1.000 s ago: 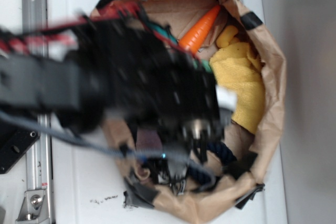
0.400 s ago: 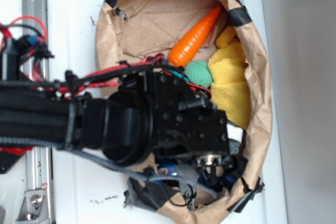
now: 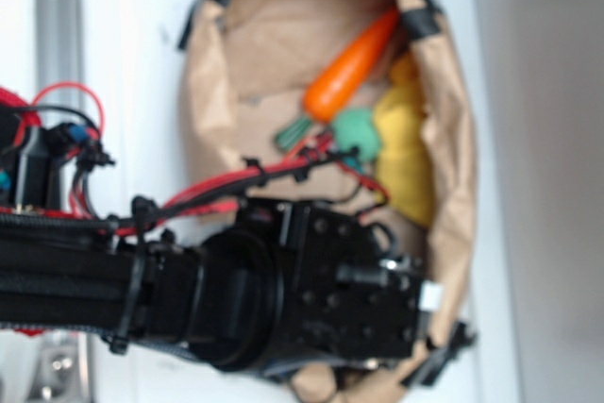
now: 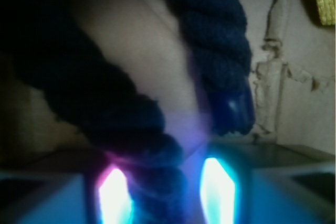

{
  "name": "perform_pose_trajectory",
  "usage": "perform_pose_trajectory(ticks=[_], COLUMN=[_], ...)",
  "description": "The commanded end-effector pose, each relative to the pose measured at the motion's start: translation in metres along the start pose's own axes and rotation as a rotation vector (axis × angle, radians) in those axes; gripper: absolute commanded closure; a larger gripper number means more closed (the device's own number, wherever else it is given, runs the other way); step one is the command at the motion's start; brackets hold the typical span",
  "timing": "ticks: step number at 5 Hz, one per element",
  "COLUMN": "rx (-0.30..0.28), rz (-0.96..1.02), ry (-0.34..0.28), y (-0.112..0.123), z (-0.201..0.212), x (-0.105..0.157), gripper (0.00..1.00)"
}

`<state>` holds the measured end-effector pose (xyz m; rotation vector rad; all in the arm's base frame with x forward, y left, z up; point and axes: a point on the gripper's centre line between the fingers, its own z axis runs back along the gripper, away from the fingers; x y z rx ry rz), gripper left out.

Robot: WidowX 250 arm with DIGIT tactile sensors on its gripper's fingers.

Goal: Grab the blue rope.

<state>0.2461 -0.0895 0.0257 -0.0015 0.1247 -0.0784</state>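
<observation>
The blue rope (image 4: 212,30) is a thick, dark navy twisted rope. It fills the wrist view, curving in an arch over the brown paper. One strand (image 4: 152,171) runs down between my fingers, and its capped end (image 4: 233,111) lies just ahead of the right finger. My gripper (image 4: 165,192) is open around that strand. The left glowing pad (image 4: 113,195) is against the rope, and a gap shows before the right pad (image 4: 218,190). In the exterior view the black arm and wrist (image 3: 321,299) cover the bag's near end, hiding the gripper and the rope.
A brown paper bag (image 3: 203,101) with black tape lies open on the white table. It holds an orange carrot toy (image 3: 351,65), a green item (image 3: 357,131) and a yellow cloth (image 3: 408,158). A metal rail (image 3: 57,16) runs along the left edge.
The arm has moved toward the bag's near end and lower into it. It now covers the rope, which showed in the exterior view a second ago. The carrot is uncovered.
</observation>
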Motion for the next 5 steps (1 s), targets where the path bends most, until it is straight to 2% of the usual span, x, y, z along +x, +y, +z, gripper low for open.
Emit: perform_pose_trajectory(ticks=[1, 2, 3, 4, 5], rx=[0.031, 0.044, 0.139, 0.156, 0.167], rz=[0.036, 0.069, 0.063, 0.117, 0.135], ry=[-0.122, -0.242, -0.278, -0.314, -0.309], y=[0.028, 0.06, 0.072, 0.076, 0.077], z=[0.031, 0.065, 0.102, 0.131, 0.137], x=[0.005, -0.011, -0.026, -0.036, -0.035], gripper=[1.0, 1.0, 1.0, 1.0, 1.0])
